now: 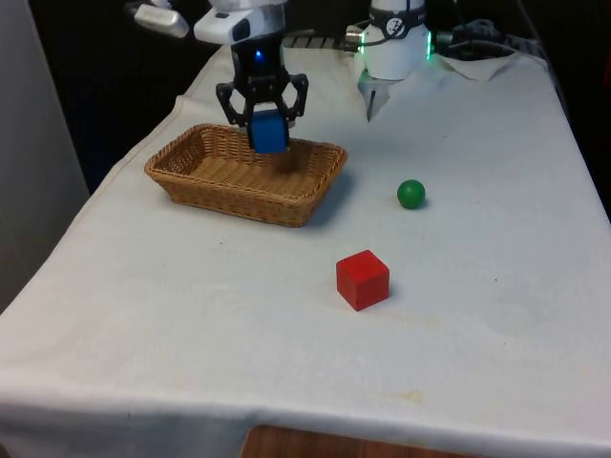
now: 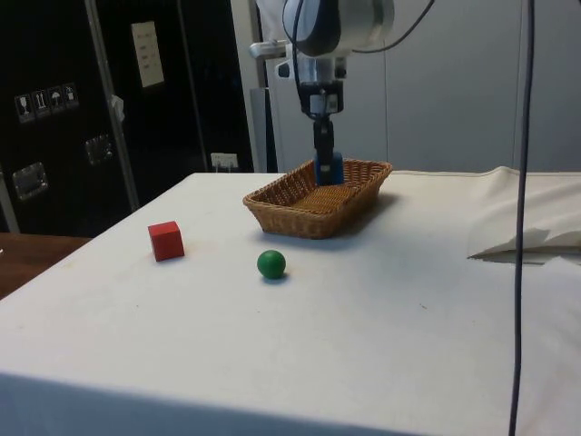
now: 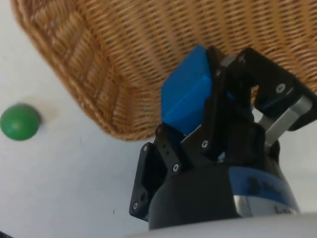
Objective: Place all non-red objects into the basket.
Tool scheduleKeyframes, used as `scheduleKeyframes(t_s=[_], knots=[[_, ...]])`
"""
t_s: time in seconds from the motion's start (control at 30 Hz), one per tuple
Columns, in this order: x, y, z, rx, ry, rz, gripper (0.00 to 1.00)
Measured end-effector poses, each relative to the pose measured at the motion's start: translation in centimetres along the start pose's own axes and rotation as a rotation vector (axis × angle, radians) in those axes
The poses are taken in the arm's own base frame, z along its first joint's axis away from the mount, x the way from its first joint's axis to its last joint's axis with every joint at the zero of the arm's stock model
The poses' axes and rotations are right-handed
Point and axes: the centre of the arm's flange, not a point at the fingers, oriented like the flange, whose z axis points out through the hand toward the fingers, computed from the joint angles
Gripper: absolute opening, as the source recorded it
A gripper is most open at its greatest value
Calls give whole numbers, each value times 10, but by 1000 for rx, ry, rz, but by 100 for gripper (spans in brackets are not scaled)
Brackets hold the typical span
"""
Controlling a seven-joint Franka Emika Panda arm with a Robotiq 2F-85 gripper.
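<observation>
claw [image 1: 267, 122] is squeezing the blue block [image 1: 268, 131] and hanging just over the basket [image 1: 206, 179] | block is sitting near the far rim, so it could be bouncing out if dropped from up high | green ball [image 1: 410, 194] is waiting on the bench [image 1: 191, 315] and could be rolling away if bumped | red cube [image 1: 362, 280] is staying out

— What do you look like up close?
— My arm [image 2: 340, 23] is white and rounded, with a grey joint cap and a thin dark cable looping off it.
— And the hand [image 1: 263, 119]?
— Matte black, angular linkage fingers [image 3: 218, 106] studded with small screws, on a black cylindrical base.
</observation>
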Motion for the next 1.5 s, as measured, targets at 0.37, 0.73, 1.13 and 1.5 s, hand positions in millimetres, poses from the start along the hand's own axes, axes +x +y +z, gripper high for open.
scheduleKeyframes(t_s=[0.37,0.73,1.13,1.5], knots=[[-9,29,9,-12,4,29,3],[-16,42,23,-39,17,65,3],[-12,52,42,-65,26,103,3],[-8,52,44,-63,24,109,47]])
